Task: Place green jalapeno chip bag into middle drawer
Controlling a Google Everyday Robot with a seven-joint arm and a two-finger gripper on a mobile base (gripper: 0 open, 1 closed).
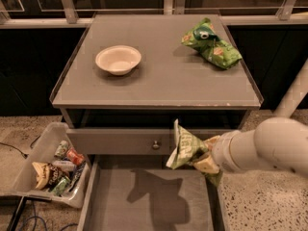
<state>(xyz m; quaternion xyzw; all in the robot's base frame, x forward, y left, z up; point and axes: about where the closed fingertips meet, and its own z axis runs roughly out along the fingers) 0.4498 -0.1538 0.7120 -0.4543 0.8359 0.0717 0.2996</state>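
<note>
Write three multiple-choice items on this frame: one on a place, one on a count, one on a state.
1. Where is the olive-green foil chip bag? A held by the gripper over the open wide grey drawer; B lying flat inside it; C on the floor.
2. How many bowls stand on the grey table? A three; B one; C two.
3. The drawer is: A shut; B open, bag inside; C open, floor bare.
Answers: 1 A, the gripper clamps it above the drawer; 2 B, only the round white bowl; 3 C, just a shadow on its floor.
</note>
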